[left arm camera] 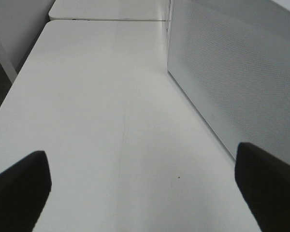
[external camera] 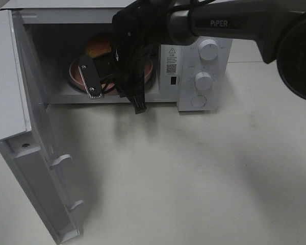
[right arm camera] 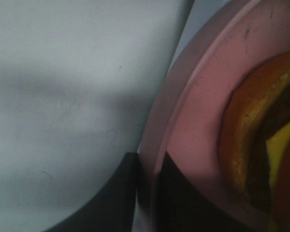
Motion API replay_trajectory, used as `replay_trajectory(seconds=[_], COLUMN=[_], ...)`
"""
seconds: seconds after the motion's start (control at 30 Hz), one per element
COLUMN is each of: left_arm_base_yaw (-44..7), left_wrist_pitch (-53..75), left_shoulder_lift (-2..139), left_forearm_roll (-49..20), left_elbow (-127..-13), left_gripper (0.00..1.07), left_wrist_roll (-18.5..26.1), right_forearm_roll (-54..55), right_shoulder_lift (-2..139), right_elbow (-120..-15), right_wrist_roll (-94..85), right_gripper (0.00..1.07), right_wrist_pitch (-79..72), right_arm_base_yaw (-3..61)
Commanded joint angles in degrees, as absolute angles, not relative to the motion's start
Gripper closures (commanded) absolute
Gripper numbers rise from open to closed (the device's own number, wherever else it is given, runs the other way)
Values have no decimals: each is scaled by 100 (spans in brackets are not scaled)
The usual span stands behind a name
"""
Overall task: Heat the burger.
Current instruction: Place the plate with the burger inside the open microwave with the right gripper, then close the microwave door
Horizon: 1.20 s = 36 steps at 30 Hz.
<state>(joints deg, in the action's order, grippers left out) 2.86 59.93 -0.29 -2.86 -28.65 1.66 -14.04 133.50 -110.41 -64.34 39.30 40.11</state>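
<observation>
The burger [external camera: 98, 46] lies on a round pink plate [external camera: 75, 71] inside the open microwave [external camera: 194, 97]. In the right wrist view I see its brown bun, dark patty and yellow layer [right arm camera: 253, 140] on the plate [right arm camera: 203, 96]. My right arm reaches across into the oven cavity. My right gripper [external camera: 97, 91] is shut on the plate's rim, with one dark finger on each side of it in the right wrist view [right arm camera: 147, 166]. My left gripper [left arm camera: 145, 188] is open and empty above the white table, beside the microwave's side wall [left arm camera: 232, 72]. It does not show in the exterior high view.
The microwave door [external camera: 20, 127] hangs wide open at the left, reaching toward the table's front. Two knobs [external camera: 209, 49] [external camera: 203, 80] sit on the control panel at the right. The white table [external camera: 204, 173] lies in front of the oven.
</observation>
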Motion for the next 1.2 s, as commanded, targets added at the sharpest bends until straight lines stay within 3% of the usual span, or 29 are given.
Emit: replay_trajectory(seconds=[0.03,0.13,0.23,0.4,0.83,1.2], left_arm_base_yaw=[269,269,269,269,269,269], left_wrist_pitch=[5953,5953,5953,5953,5953,5953], left_shoulder_lift=[-138,-138,-138,-138,-138,-138], left_forearm_roll=[-292,-292,-292,-292,-292,-292], left_elbow=[-2853,-2853,-2853,-2853,-2853,-2853], left_gripper=[9,9,9,9,9,9], left_wrist_roll=[149,149,149,149,149,149], right_forearm_roll=[-1473,-1473,-1467,-1427,-1427,-1473], right_shoulder_lift=[13333,13333,13333,13327,12594,11769], right_elbow=[-11121,-11121,-11121,-11115,-9792,-8583], right_wrist_roll=[-6394,-6394,-6320,-6062,-5821,-5821], right_gripper=[85,76,55,43,31,31], right_wrist_pitch=[3770,3770,3776,3804,2922,2699], right_arm_base_yaw=[3942,3942,3942,3948,3953,3953])
